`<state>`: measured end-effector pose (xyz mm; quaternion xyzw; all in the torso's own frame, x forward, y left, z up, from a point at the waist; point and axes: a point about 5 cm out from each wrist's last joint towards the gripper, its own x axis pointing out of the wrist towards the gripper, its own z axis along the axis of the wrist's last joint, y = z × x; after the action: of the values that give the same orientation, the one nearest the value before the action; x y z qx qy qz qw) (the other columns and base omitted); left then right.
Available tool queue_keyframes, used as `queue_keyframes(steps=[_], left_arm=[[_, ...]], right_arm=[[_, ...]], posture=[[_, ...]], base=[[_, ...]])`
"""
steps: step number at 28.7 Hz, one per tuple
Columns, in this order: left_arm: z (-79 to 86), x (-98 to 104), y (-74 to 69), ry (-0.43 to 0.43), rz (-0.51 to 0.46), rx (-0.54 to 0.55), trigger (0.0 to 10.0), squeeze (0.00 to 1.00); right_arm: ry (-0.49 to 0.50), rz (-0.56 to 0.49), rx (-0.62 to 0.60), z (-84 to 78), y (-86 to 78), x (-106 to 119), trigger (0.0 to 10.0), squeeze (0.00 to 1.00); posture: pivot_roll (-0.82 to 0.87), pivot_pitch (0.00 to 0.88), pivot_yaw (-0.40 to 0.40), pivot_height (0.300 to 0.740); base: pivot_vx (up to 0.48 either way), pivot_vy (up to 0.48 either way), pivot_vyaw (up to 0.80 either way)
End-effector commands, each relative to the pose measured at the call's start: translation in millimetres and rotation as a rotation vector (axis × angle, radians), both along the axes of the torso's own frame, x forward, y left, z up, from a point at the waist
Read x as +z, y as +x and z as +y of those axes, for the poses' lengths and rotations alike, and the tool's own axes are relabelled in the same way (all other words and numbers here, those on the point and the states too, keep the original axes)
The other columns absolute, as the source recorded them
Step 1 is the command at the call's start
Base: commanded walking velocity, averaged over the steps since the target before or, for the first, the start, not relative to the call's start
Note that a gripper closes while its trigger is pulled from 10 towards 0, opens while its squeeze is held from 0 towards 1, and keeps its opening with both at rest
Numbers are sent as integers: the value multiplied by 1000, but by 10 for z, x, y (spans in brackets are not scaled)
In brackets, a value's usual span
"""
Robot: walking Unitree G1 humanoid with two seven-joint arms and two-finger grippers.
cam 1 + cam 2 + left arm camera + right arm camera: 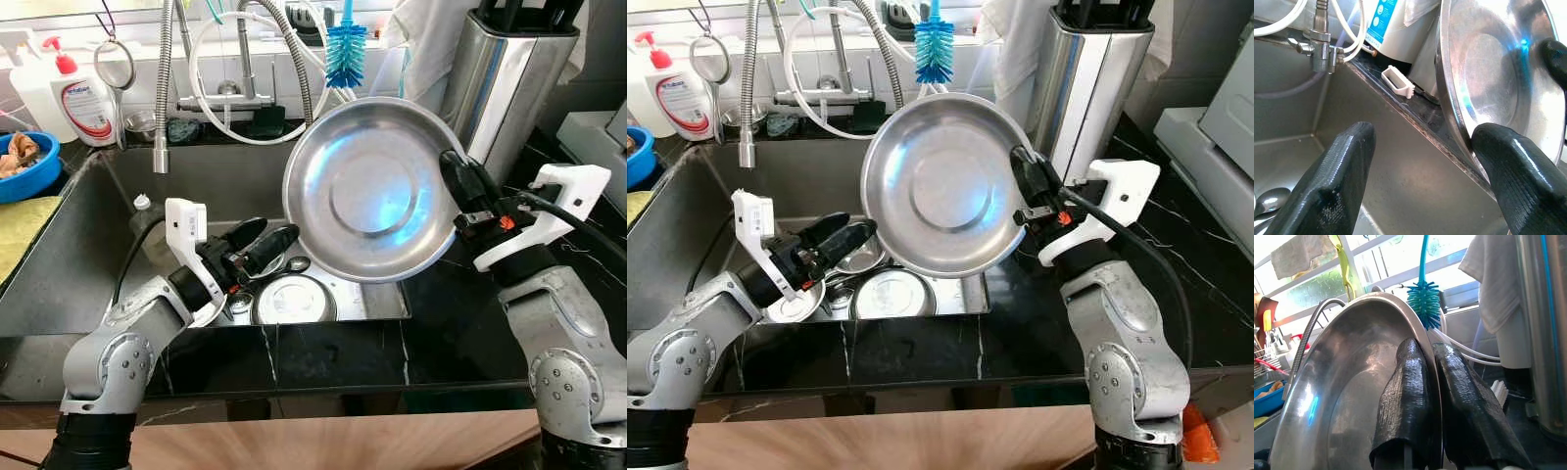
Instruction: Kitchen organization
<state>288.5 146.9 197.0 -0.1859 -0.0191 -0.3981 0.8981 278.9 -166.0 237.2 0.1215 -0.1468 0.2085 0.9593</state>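
The sink (88,255) lies below the left gripper's jaws, catching drips. The steel plate (367,186) stands on edge above it, its rim pinched between the right gripper (458,191)'s fingers so it hangs clear of the black surface (460,313). The left gripper (263,242), jaws spread, hovers just beside the plate's lower edge, probably ready to steady it.

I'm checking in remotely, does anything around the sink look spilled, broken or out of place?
Nothing looks spilled or broken. The right gripper holds a steel plate tilted on edge above the sink, gripped by its rim; dishes lie below.
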Motion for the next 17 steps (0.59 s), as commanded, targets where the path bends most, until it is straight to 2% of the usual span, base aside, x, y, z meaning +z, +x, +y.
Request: queue_keyframes(steps=[1, 8, 17], left_arm=[[-5, 66, -37, 9, -22, -17, 10000, 0], [-23, 52, -49, 26, -22, -24, 10000, 0], [-27, 83, -10, 32, -37, 8, 10000, 0]], right_arm=[[0, -34, 20, 45, -5, 61, 10000, 0], [3, -34, 32, 85, -7, 47, 10000, 0], [0, -18, 76, 221, -22, -14, 10000, 0]], posture=[[25, 56, 23, 740], [25, 56, 23, 740], [23, 51, 25, 740]], base=[[0, 0, 0], [0, 0, 0], [0, 0, 0]])
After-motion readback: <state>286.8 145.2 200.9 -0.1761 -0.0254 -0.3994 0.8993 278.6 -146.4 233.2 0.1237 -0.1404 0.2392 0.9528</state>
